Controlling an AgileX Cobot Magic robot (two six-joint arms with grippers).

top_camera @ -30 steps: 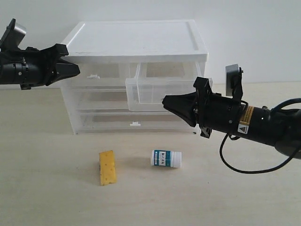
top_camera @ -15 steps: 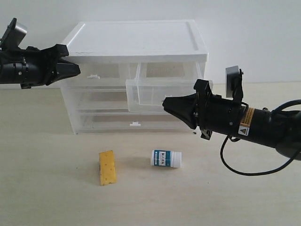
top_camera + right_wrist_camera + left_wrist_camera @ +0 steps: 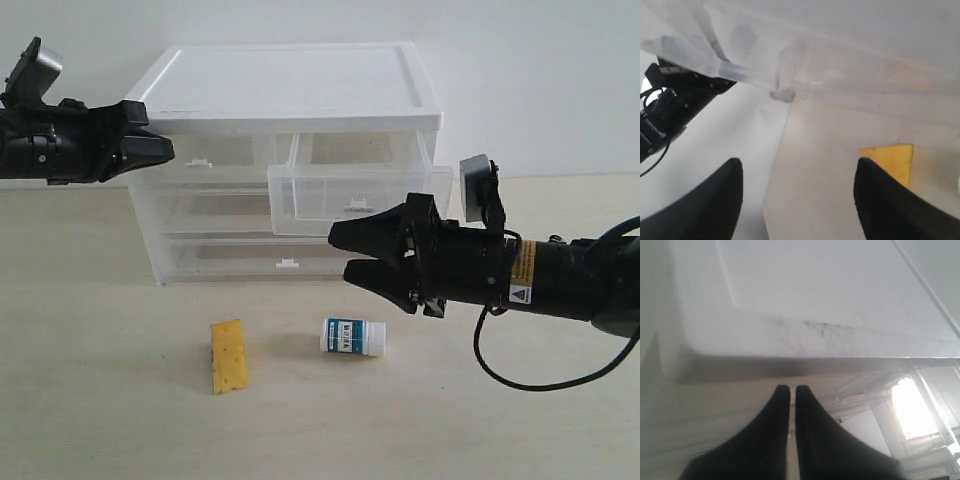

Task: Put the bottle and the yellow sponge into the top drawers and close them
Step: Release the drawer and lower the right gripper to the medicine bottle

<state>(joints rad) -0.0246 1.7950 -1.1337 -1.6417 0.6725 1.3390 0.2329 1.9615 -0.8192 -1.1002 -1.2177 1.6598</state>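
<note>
Right end effector, pinched a second ago, now gapes wide and empty near the bottle on your table, left end effector closed on nothing; step: bottle pickup, so you lower and straddle it next.

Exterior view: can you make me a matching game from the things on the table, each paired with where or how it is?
1. small white plastic pill bottle
2. yellow wedge-shaped sponge with holes
3. translucent plastic top drawer, view's right
4. translucent plastic top drawer, view's left

A. pushed in
B. lying on its side
C. pulled out
D. left of the bottle

Pairs: 1-B, 2-D, 3-C, 4-A.
</note>
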